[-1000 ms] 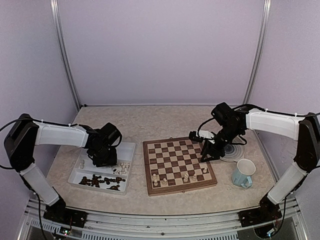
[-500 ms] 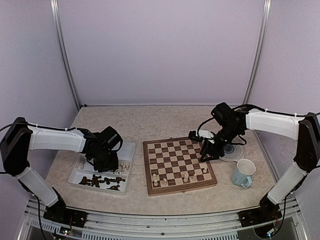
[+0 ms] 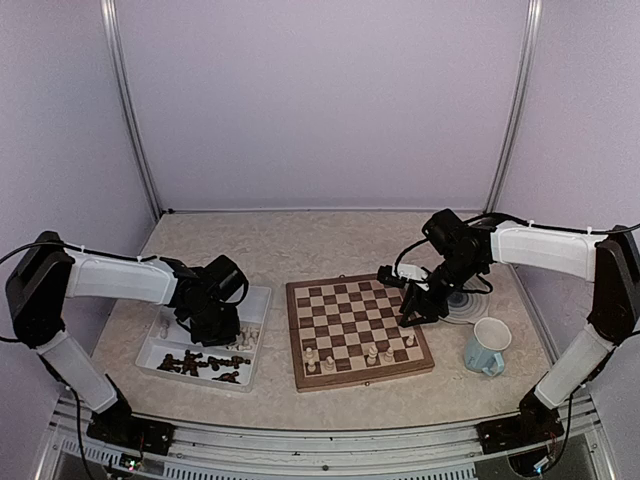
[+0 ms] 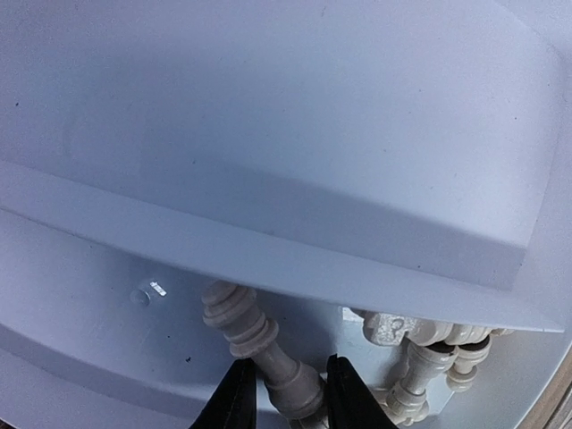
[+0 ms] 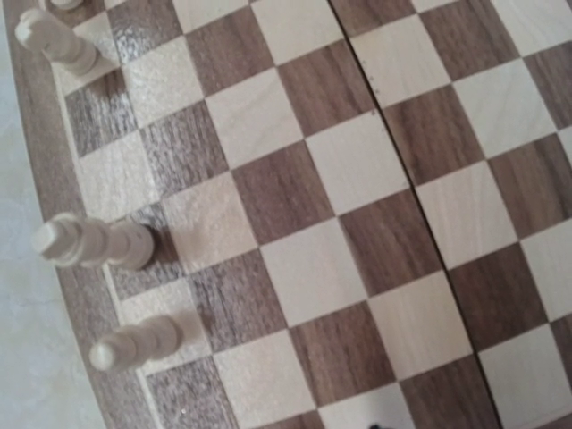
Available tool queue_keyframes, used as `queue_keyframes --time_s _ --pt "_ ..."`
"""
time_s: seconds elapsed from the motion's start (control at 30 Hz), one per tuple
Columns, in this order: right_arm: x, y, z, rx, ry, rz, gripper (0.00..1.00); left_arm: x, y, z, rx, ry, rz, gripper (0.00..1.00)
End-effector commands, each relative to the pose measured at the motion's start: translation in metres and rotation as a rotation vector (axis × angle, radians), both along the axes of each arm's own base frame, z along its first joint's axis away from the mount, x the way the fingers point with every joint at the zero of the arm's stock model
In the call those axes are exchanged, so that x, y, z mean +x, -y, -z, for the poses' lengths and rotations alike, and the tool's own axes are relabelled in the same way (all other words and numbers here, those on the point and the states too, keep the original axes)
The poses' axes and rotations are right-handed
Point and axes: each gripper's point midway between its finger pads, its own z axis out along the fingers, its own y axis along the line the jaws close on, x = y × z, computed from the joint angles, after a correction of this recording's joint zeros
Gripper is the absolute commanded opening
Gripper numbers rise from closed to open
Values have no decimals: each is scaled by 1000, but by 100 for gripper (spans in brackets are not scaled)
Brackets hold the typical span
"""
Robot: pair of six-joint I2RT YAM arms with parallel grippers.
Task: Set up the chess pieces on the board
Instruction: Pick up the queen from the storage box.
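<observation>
Looking down the left wrist camera, I have the left gripper [image 4: 290, 404] low in the tray [image 4: 107, 357], its jaws set narrow on either side of a cream piece [image 4: 268, 353] that lies on its side. Both fingers [image 4: 239, 407] still stand open around it, so I don't read that as a pinch yet. More cream pieces [image 4: 420, 344] lie jumbled just beside it against the tray wall. From above, the dark pieces [image 3: 200, 362] sit along the tray's near end. The board [image 3: 345, 305] lies next to the tray, with a few cream men [image 3: 372, 352] standing on its near rows. The right gripper [image 3: 418, 308] hangs over the board's right edge. I cannot tell how wide it is, but it carries nothing; its own camera shows only squares and three cream men.

I judge the piece light, hard, smooth turned wood, so it could roll or squirt out of a pinch on the rounded collar. The narrow stem is the better hold. Lying flat, it will need turning upright before it goes on a square, and a gentle set-down so it doesn't tip its neighbours.
</observation>
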Motion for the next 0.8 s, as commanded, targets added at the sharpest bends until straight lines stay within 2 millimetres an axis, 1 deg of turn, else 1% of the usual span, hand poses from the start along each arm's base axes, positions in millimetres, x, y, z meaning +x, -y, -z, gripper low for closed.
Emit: queue_keyframes --time_s 0.0,0.17,0.3,0.4,0.43,0.53,0.57,0.67,0.77 --pt "-3 -2 0 19 -7 -11 39 -9 -12 17 48 -68 1 28" --pt "-3 -3 1 23 -12 -10 38 -8 -24 19 80 -71 -11 30" --pt "-4 -3 0 25 -15 -9 38 -11 -25 20 84 -83 -5 28" --pt "-5 -4 1 26 -20 -11 38 -12 -31 18 109 -84 -8 28" --pt "-4 -4 1 28 -21 -10 38 -13 -34 17 122 -83 -11 30" --pt "-5 -5 0 32 -26 -11 38 -14 -45 13 165 -80 -23 39" --pt "-5 -5 1 33 -27 -11 37 -14 -48 12 171 -77 -28 40" --pt "-5 -6 0 37 -31 -13 37 -14 -53 11 170 -79 -38 39" --pt "-6 -7 0 41 -37 -13 37 -14 -53 12 162 -79 -37 34"
